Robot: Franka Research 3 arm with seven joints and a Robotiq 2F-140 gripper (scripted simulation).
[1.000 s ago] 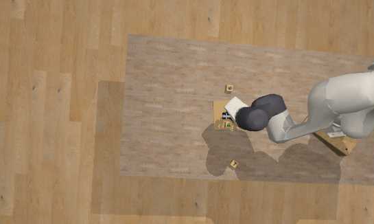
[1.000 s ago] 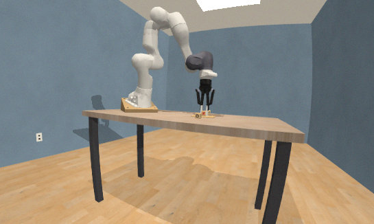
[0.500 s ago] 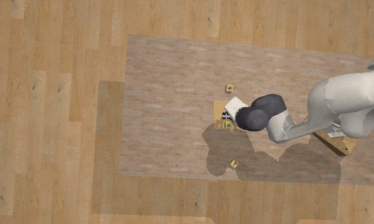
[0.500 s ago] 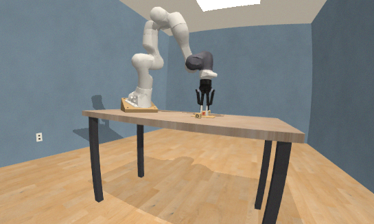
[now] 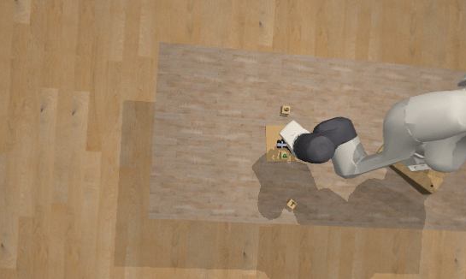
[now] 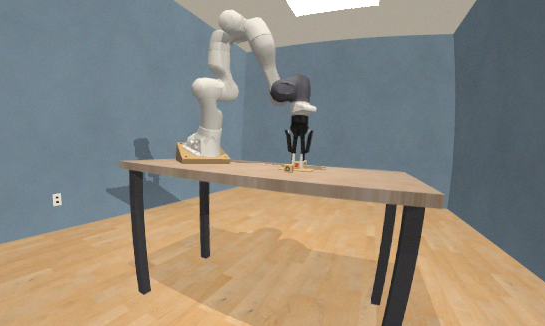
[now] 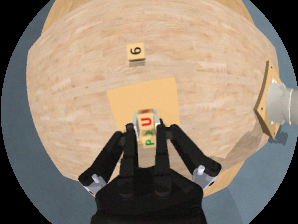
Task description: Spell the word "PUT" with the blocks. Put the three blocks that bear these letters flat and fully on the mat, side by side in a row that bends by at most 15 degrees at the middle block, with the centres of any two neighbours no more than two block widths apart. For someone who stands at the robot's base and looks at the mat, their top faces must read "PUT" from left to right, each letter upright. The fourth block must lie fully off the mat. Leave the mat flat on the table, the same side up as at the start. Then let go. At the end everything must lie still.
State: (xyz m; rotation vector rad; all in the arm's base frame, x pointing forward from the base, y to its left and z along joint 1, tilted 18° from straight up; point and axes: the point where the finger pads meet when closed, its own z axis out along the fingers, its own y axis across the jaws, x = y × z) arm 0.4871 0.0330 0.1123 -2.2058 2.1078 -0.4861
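A: While the gripper (image 6: pixel 298 150) sits over the mat (image 5: pixel 269 130), which step is this?

B: Seating the U block (image 7: pixel 147 120). Jaws look pinched on it, narrow, and it's just beside the P block (image 7: pixel 150 140) on the mat. Can't tell if it's fully down.

A: Next?

B: My call: release, lift straight up, then fetch the T block (image 5: pixel 291 204), well apart at 6 o'clock from the mat in the top view. It wants the free spot at 12 o'clock of U.

A: And the 6 block (image 5: pixel 286 109)?

B: Off the mat at 12 o'clock. Leave it.

A: Counts?

B: Four blocks, one mat, one gripper.
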